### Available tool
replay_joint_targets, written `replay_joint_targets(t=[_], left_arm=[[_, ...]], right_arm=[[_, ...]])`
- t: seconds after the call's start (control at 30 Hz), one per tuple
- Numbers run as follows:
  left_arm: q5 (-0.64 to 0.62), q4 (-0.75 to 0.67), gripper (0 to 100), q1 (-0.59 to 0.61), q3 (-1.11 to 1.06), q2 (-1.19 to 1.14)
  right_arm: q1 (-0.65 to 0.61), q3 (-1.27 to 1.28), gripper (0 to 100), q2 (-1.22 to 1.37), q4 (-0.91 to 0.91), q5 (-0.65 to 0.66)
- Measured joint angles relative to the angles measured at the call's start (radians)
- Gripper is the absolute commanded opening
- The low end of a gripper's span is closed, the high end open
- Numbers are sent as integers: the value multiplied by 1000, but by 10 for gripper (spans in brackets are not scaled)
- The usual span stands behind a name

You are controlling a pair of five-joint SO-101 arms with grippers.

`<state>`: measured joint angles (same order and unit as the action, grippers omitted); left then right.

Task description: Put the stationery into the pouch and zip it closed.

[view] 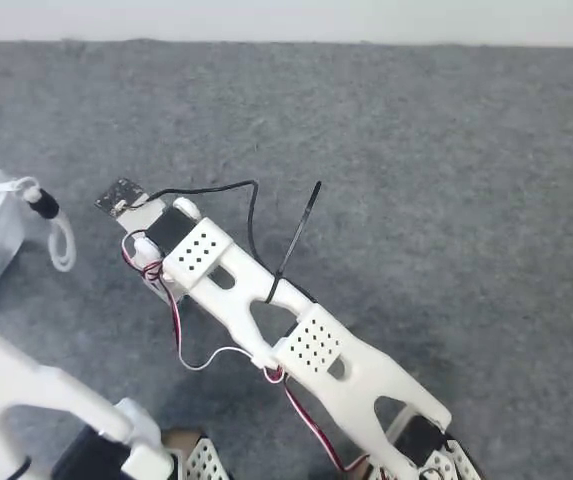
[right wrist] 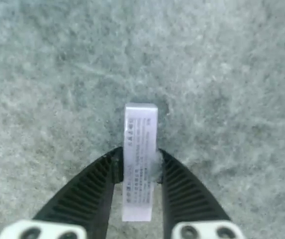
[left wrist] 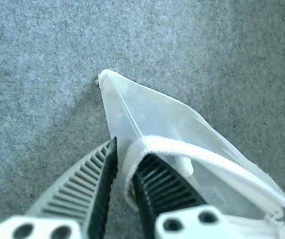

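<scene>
Grey, felt-like table covering point(view: 446, 150) beneath both arms. Step in hand, as judged: loading of the stationery, zip not yet drawn. Next move, as judged: carrying the white eraser point(right wrist: 141, 119) across to the mouth of the translucent mesh pouch point(left wrist: 172, 119), then release inside, clear of the mesh. Right gripper point(right wrist: 140, 153): narrow, clamped on the eraser's two long sides, printed label facing the wrist camera, far end toward the covering; contact with the covering not determinable. Left gripper point(left wrist: 127, 149): nearly closed, pinching the pouch's white rim; pouch at the left edge of the high view, apart from the eraser, pointed corner apparently resting on the covering.
</scene>
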<state>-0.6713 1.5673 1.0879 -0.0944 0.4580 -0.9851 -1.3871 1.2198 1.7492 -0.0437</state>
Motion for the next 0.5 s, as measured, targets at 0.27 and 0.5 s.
replay_joint_targets(t=[0.27,0.5], left_arm=[[0,0,12,0,0,0],[0,0,12,0,0,0]], right_arm=[[0,0,133,2,0,-37],[0,0,131,2,-34,-40]])
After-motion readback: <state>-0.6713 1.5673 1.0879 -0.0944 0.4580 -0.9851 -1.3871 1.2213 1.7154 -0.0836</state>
